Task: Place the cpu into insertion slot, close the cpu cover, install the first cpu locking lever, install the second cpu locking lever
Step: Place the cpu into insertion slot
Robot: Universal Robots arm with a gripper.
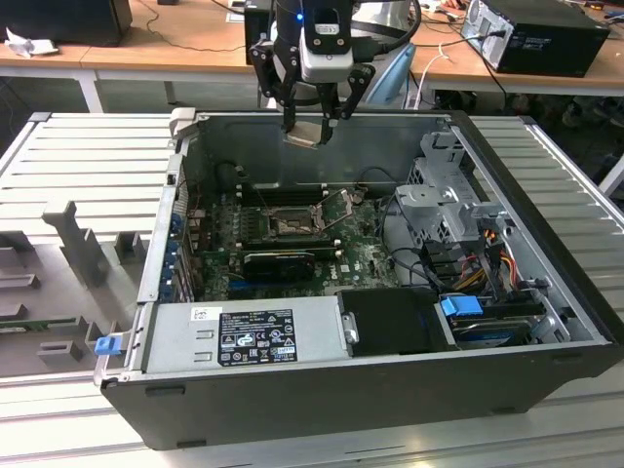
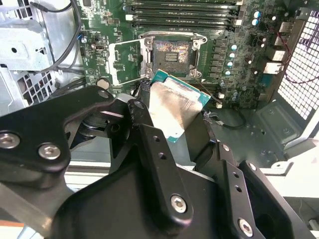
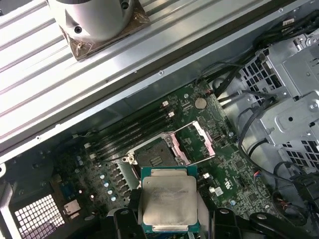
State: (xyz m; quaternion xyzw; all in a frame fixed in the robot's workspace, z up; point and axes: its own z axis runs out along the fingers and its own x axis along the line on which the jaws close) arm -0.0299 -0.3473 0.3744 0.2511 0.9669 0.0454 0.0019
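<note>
**Item:** cpu (image 1: pixel 307 134), one; silver lid on a green substrate.
**Location:** raised well above the slot (image 1: pixel 290 226), apart from it and slightly tilted.
**Fingers** (image 2: pixel 147 139): clenched on the cpu's opposite edges.
**Slot:** bare, with its gold contact field exposed. The cover (image 3: pixel 178 148) stands open just beside the slot.
**Levers:** apparently released, though we cannot make them out well.
**Handling:** we judge the cpu light, rigid and smooth-lidded, with a fragile underside. We would hold it by the edges only, as here, never by the contact face.
</note>
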